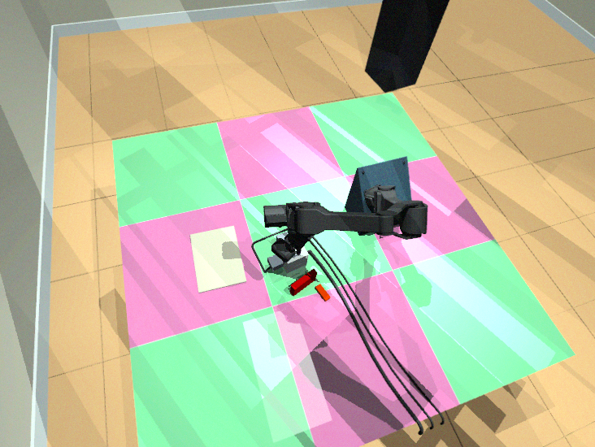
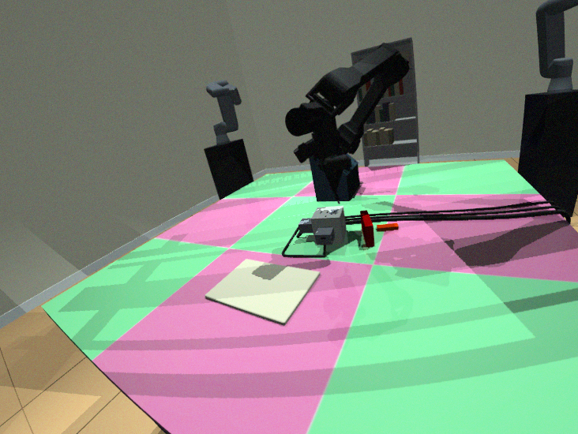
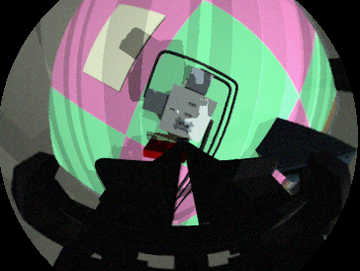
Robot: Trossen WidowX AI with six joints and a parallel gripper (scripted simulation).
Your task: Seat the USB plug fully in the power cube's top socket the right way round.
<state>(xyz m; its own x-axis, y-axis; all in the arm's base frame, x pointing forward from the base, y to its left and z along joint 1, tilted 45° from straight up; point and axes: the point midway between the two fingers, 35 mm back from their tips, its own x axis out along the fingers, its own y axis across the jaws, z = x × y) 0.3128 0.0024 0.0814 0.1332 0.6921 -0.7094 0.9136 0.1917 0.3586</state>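
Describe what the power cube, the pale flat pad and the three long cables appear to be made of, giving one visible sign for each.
Power cube: likely matte grey plastic; flat dull faces.
Pale flat pad: possibly card or foam board; thin cream slab, no gloss.
Cables: probably rubber-sheathed; black, gently curving.
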